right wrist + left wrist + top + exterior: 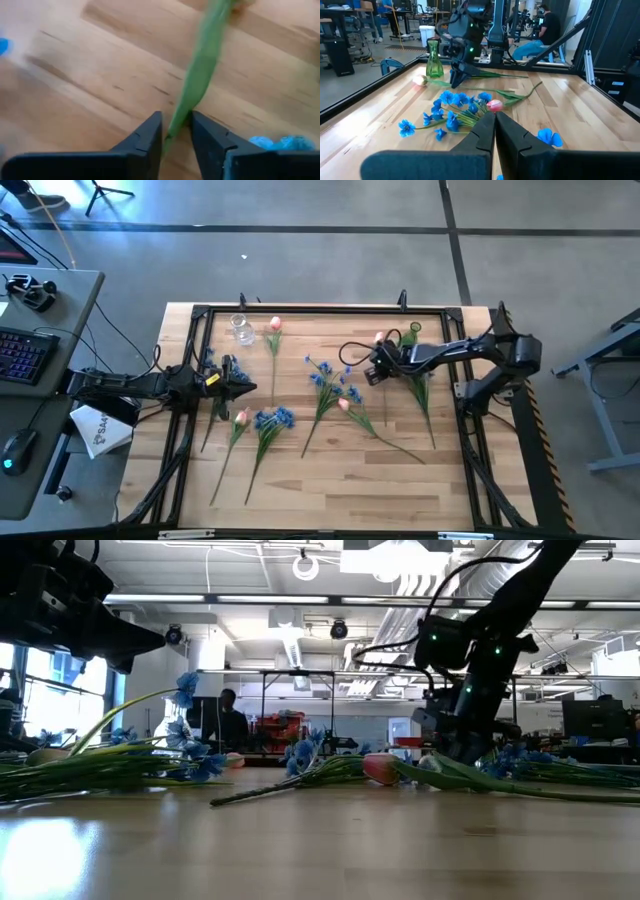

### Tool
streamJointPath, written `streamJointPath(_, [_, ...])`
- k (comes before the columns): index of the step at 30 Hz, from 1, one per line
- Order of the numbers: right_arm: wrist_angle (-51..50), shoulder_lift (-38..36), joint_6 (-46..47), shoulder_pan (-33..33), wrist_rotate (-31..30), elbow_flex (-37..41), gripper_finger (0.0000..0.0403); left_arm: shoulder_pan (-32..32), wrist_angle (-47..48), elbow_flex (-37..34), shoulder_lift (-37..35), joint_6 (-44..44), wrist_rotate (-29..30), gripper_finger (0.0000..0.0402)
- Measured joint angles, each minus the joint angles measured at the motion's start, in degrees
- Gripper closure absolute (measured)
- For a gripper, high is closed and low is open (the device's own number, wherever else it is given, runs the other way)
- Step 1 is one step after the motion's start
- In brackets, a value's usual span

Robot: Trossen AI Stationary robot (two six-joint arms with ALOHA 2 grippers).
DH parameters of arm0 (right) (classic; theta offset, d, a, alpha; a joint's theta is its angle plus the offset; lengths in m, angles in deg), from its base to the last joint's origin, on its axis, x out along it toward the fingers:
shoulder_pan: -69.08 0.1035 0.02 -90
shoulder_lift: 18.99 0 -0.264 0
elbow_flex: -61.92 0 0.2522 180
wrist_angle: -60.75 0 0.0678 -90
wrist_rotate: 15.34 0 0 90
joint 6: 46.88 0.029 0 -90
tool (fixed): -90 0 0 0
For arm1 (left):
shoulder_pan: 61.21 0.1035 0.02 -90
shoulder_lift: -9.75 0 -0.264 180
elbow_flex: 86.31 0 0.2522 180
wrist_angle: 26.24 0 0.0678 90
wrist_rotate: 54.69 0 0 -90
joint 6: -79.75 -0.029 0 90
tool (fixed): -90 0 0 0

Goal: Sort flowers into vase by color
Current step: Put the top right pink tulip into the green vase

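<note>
Pink tulips and blue-blossom stems lie flat and scattered on the wooden table: a tulip (274, 325), a blue cluster (273, 418) and another blue stem (320, 375). My right gripper (376, 370) is low over the table's far right part, its fingers around a green stem (195, 75). A pink tulip head (378, 337) shows just beyond it. My left gripper (243, 388) hangs above the left part, shut (495, 117), with nothing visible between its fingers. Blue blossoms (452, 107) lie ahead of it. My right gripper is closing on a green flower stem between its two fingers (176, 129), which lie across the stem and come down at a slant from above. The stem (200, 55) runs on ahead over the wood. Whether it is lifted off the table does not show.
A clear glass vase (243, 330) stands at the far left of the table, a green vase (410, 333) at the far right, behind my right gripper (460, 745). A black frame (300, 310) borders the table. Bare wood lies along the near edge.
</note>
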Motion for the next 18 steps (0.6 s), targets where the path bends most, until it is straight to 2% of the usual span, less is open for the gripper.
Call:
streamJointPath(6, [0.2, 1.9, 0.0, 1.2, -0.9, -0.1, 0.0392, 0.0, 0.0, 0.0, 0.0, 0.0, 0.0, 0.0398])
streamJointPath(12, [0.4, -3.5, -2.0, 5.7, -3.5, 0.5, 0.0398, 0.0, 0.0, 0.0, 0.0, 0.1, 0.0, 0.0398])
streamJointPath(16, [11.6, -10.3, -7.5, 9.6, -7.7, 3.2, 0.04, 0.0, 0.0, 0.0, 0.0, 0.2, 0.0, 0.0398])
streamJointPath(18, [24.7, -13.9, -13.6, 11.8, -6.0, 6.9, 0.04, 0.0, 0.1, 0.0, 0.0, 0.3, 0.0, 0.0398])
